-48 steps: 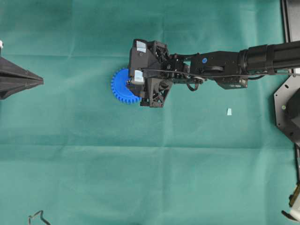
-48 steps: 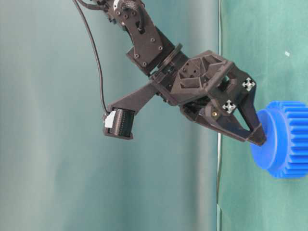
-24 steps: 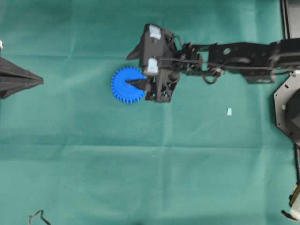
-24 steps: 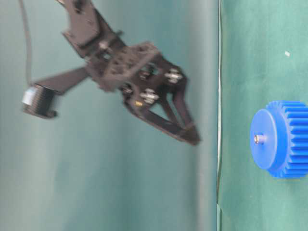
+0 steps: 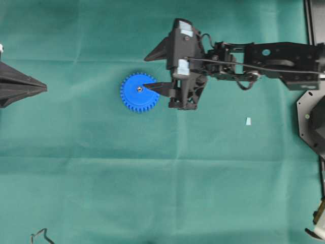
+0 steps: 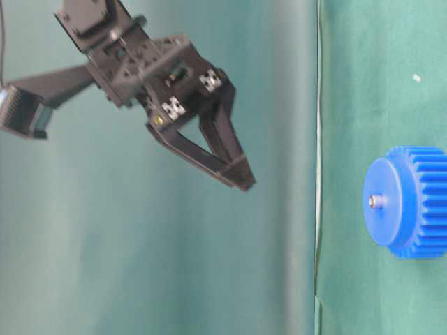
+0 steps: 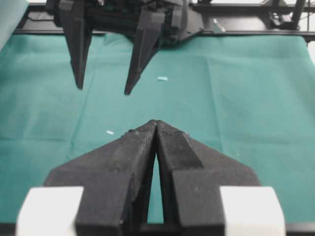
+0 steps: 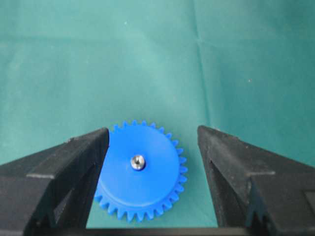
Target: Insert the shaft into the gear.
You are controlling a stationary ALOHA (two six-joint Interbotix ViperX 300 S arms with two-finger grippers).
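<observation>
The blue gear (image 5: 133,100) lies flat on the green cloth, left of the middle. The silvery shaft (image 5: 138,90) stands in its hub hole, with its tip poking out (image 6: 376,202) (image 8: 138,162). My right gripper (image 5: 145,72) hangs open high above the gear (image 6: 412,209), empty, with the fingertips (image 6: 244,183) well clear of the hub. In the right wrist view the gear (image 8: 147,189) sits below and between the spread fingers (image 8: 88,147). At the table's left edge my left gripper (image 5: 43,88) is shut on nothing, its tips (image 7: 156,122) together.
A small pale blue scrap (image 5: 248,121) lies on the cloth right of the gear, under the right arm's reach. A tiny white fleck (image 7: 110,132) rests under the right gripper. A black base plate (image 5: 307,117) stands at the right edge, and a bent wire (image 5: 40,236) at the bottom left.
The right gripper, whose fingertips were down at the gear's hub, has lifted away and drawn back to the right. The shaft stays upright in the hub. The left gripper has not moved.
</observation>
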